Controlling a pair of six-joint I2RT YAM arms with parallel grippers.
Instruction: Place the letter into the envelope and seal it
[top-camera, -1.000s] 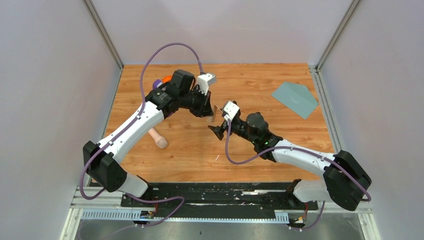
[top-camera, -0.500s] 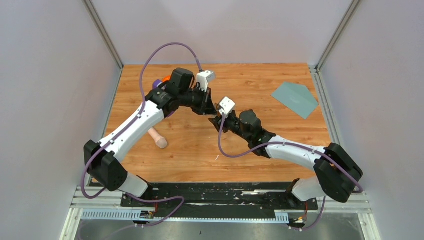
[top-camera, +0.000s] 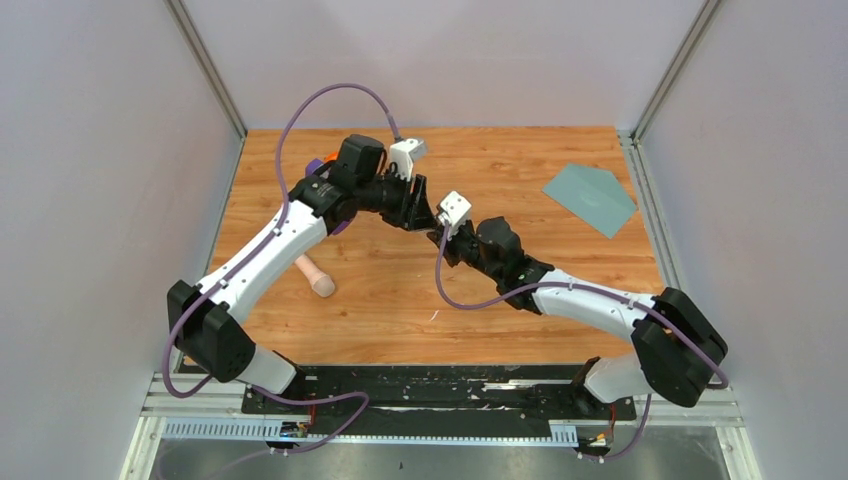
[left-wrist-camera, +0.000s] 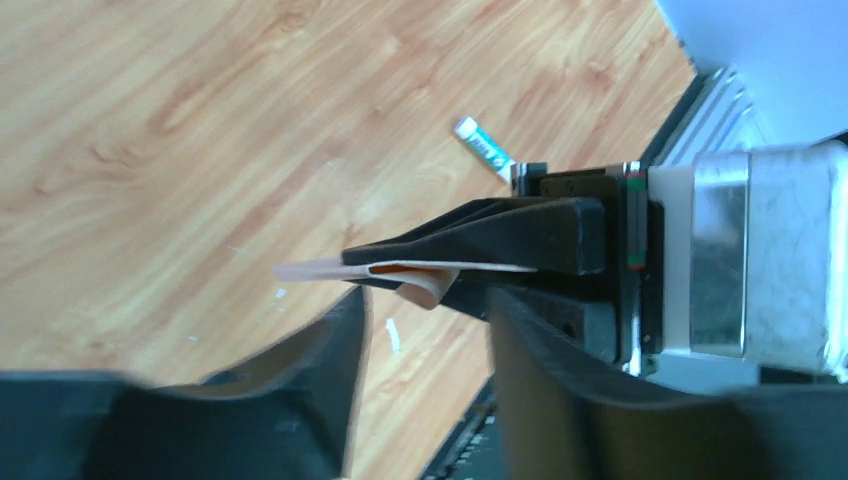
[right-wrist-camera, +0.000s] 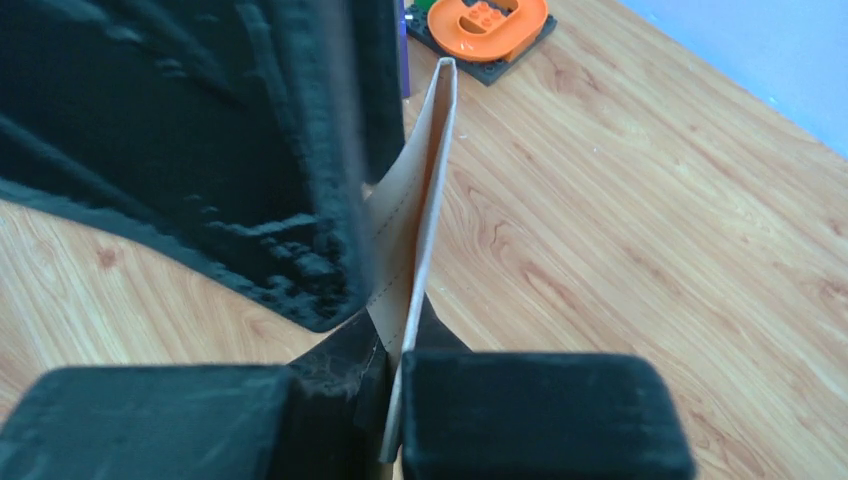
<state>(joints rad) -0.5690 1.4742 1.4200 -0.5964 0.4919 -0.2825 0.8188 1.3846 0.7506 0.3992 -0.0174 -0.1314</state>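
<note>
Top view: my left gripper (top-camera: 424, 218) and right gripper (top-camera: 445, 238) have met; the envelope (top-camera: 590, 198) lies well apart. Left wrist: left jaws have just parted off the letter (left-wrist-camera: 310, 268). Right wrist: right jaws now pinch it, though it perhaps still brushes the left side. I judge the handover nearly done.

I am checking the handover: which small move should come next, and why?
Probably the left hand should back away: it stands open, the right hand is shut on the letter, and the envelope lies far to the right.
</note>
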